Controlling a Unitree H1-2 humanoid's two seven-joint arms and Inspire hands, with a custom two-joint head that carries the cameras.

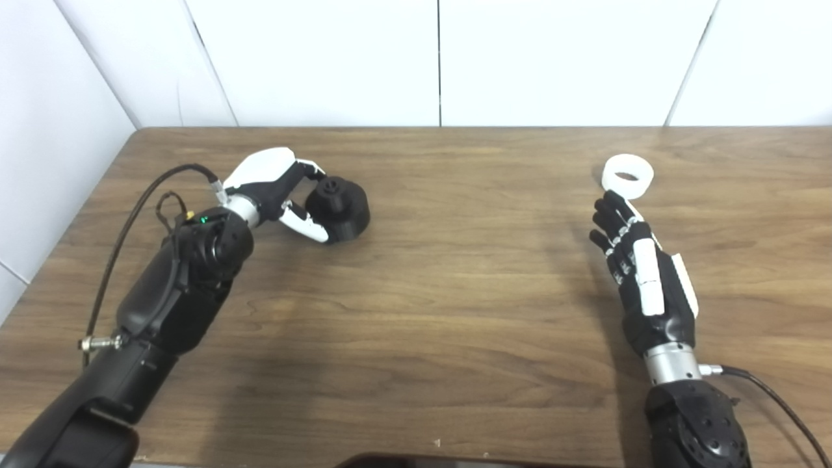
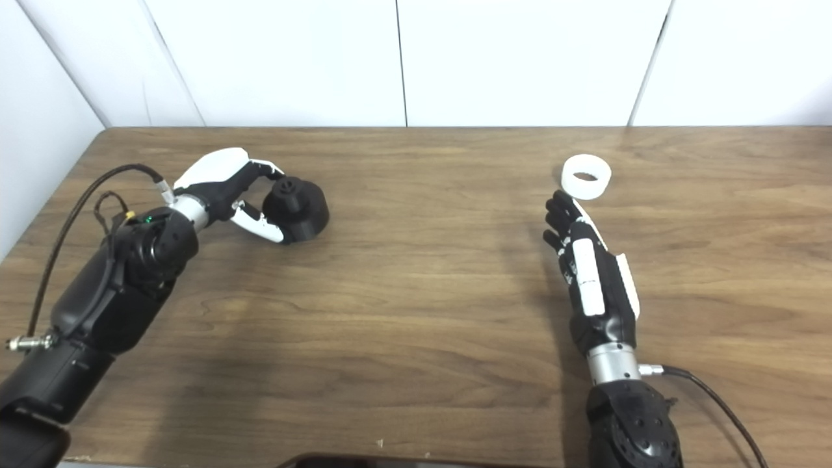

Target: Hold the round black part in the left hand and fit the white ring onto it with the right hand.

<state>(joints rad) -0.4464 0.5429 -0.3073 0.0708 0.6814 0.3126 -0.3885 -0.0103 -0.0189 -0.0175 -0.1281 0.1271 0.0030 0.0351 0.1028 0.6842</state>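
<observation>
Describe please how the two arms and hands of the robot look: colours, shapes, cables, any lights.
Both arms are bulky matte black shells ending in silver metal wrist collars. The left hand has a glossy white back and white thumb cover over black fingers; the right hand is black with white strips. Thin black cables run beside each forearm. A small green light glows near the left wrist.

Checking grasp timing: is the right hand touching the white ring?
Cannot tell. In both views the right hand's fingertips meet the white ring's edge without a visible gap.

round part (image 1: 338, 208) left on table (image 1: 442, 273), ring (image 1: 627, 175) far right
</observation>
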